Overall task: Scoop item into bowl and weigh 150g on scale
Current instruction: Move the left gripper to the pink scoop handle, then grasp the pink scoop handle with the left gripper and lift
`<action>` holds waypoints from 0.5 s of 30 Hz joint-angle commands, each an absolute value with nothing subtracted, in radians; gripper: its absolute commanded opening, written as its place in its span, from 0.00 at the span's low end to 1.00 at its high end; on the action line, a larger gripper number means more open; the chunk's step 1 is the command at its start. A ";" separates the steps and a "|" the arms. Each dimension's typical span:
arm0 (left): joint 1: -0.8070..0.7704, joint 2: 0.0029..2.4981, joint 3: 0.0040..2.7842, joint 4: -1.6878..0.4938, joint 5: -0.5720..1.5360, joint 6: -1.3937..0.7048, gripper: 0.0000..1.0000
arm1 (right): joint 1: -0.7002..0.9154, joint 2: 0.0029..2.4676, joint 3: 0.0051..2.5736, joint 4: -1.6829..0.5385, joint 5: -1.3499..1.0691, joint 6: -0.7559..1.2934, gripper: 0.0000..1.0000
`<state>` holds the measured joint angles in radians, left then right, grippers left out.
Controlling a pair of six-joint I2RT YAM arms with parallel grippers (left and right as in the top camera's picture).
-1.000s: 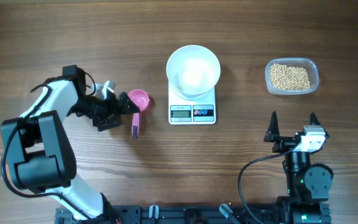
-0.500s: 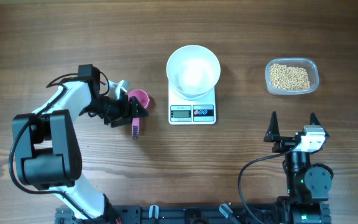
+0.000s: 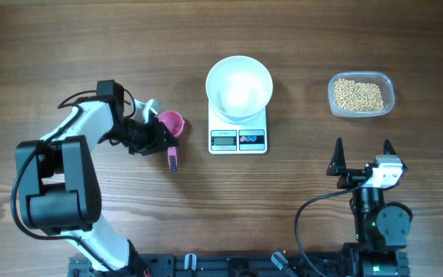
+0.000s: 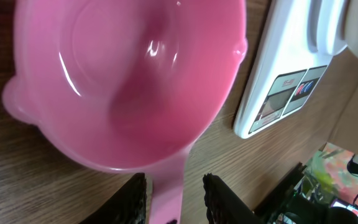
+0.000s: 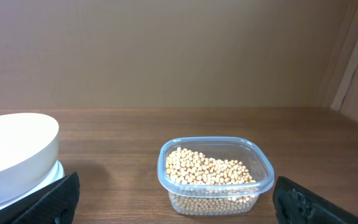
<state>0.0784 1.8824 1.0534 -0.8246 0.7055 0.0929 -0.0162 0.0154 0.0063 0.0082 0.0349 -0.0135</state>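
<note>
1. My left claw [image 4: 174, 198] stands half closed around the handle [image 3: 173, 158] of the pink scoop [image 4: 129, 81]. A gap shows beside one finger, so I cannot tell if it grips.
2. I think that an off-centre pinch could make the scoop twist or slip out when I lift it.
3. My right claw [image 3: 362, 151] is wide open and empty.
4. The beans [image 5: 210, 171] lie in a clear tub [image 5: 263, 180] straight ahead of the right claw. They are well apart from the left claw, beyond the scale [image 3: 238, 140] and the bowl [image 3: 239, 87].
</note>
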 commanded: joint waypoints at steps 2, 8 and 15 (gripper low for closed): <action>0.076 1.901 1.007 -0.791 0.722 0.097 0.53 | -0.010 0.011 0.005 0.012 0.052 -0.026 1.00; 0.076 1.901 0.994 -0.738 0.775 0.089 0.49 | -0.010 0.011 0.005 0.012 0.052 -0.025 1.00; 0.076 1.901 0.994 -0.732 0.776 0.086 0.32 | -0.010 0.011 0.005 0.012 0.052 -0.026 1.00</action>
